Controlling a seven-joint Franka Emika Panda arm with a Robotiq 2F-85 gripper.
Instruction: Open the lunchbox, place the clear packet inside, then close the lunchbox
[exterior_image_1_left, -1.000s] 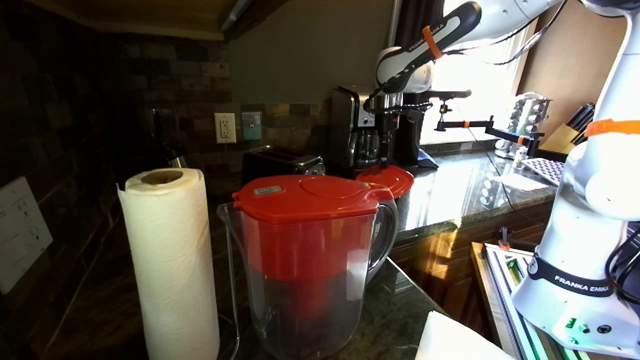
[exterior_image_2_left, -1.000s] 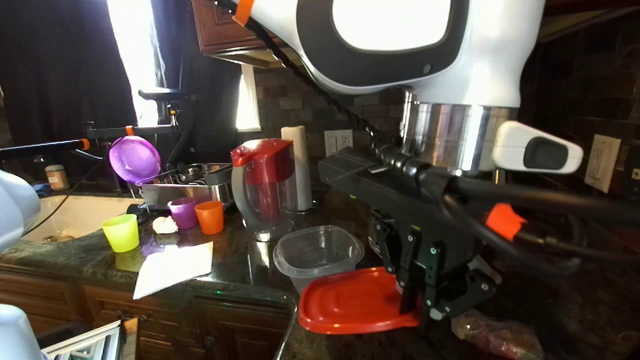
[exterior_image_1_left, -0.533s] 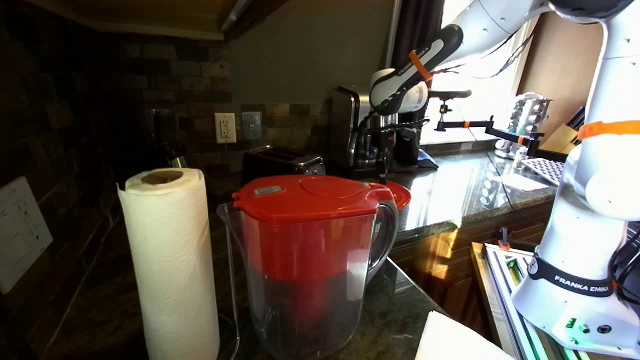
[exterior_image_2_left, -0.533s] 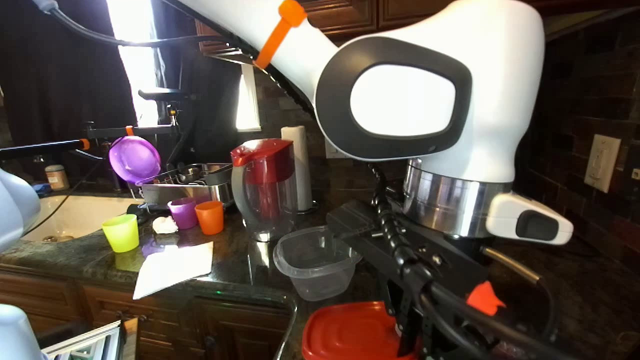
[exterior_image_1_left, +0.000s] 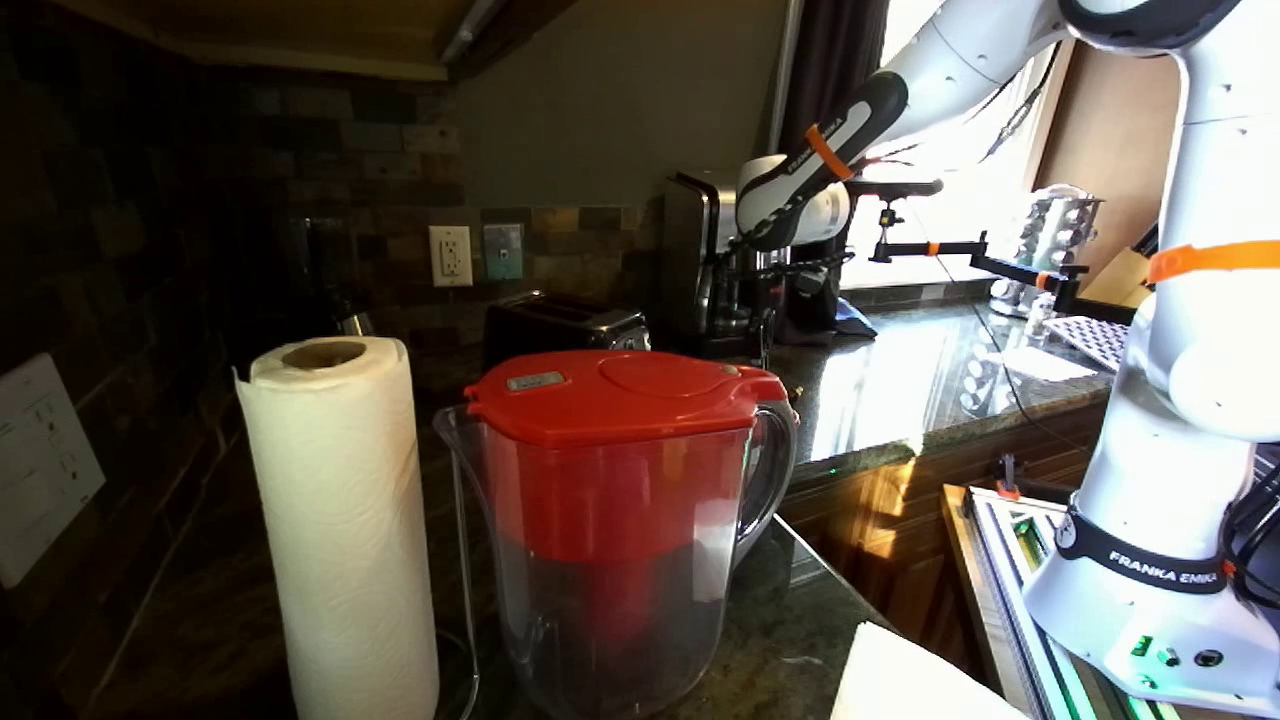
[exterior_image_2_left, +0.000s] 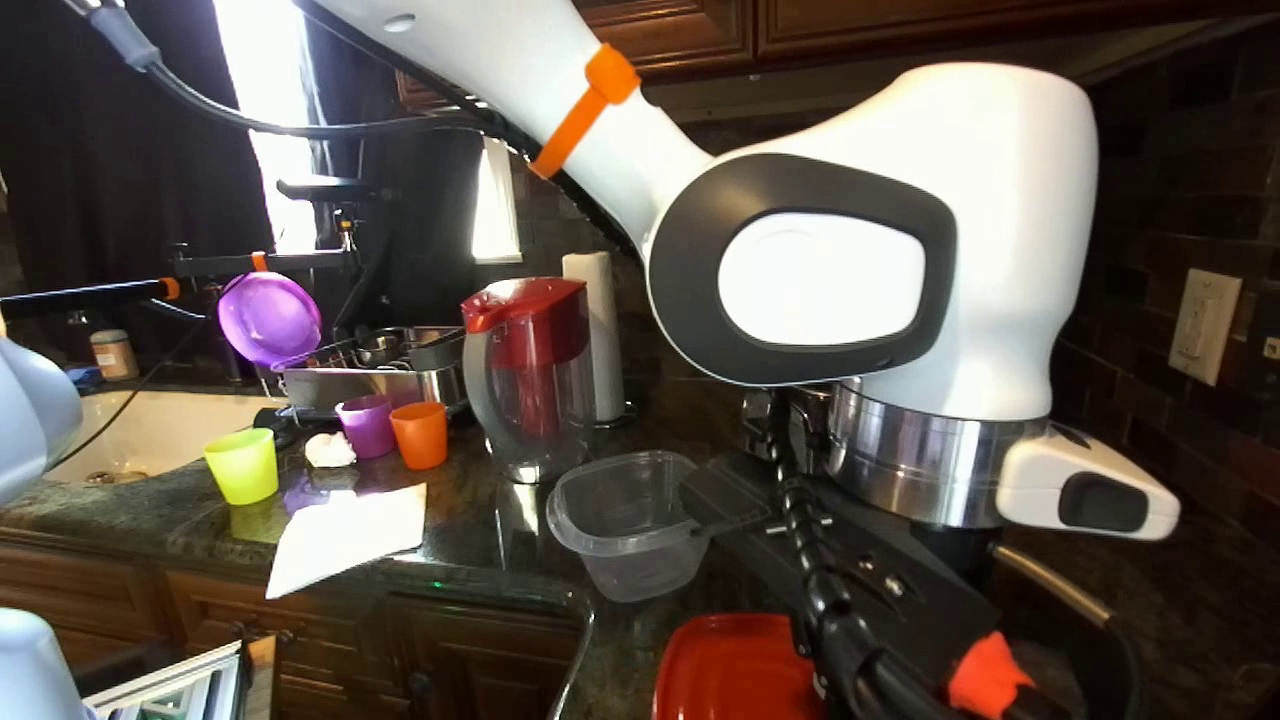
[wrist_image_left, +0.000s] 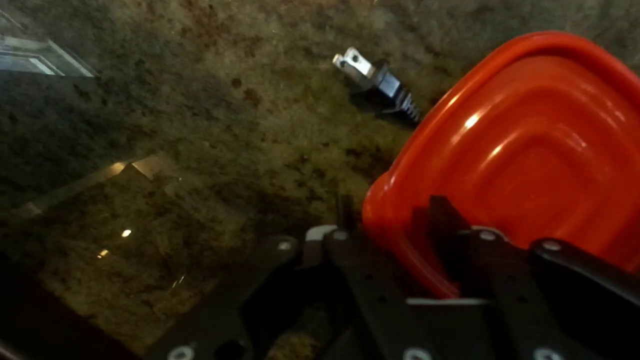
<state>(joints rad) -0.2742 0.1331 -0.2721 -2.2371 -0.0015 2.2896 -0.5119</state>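
Note:
The lunchbox is in two parts. Its clear tub stands open and upright on the counter in an exterior view, with no contents visible. Its red lid is off, low in front of the tub; it also shows at the right of the wrist view. My gripper has its fingers apart, with a corner of the lid between them and a gap beside the left finger. Whether the lid rests flat on the counter I cannot tell. In an exterior view the gripper is partly behind the pitcher. The clear packet is hidden.
A large pitcher with red lid and a paper towel roll stand behind the tub. Green, purple and orange cups stand near the sink. A power plug lies beside the lid. A coffee maker is close to the arm.
The arm has come down, carrying the red lid from above counter height beside the tub to low in front of it. The fingers now stand apart around the lid's corner.

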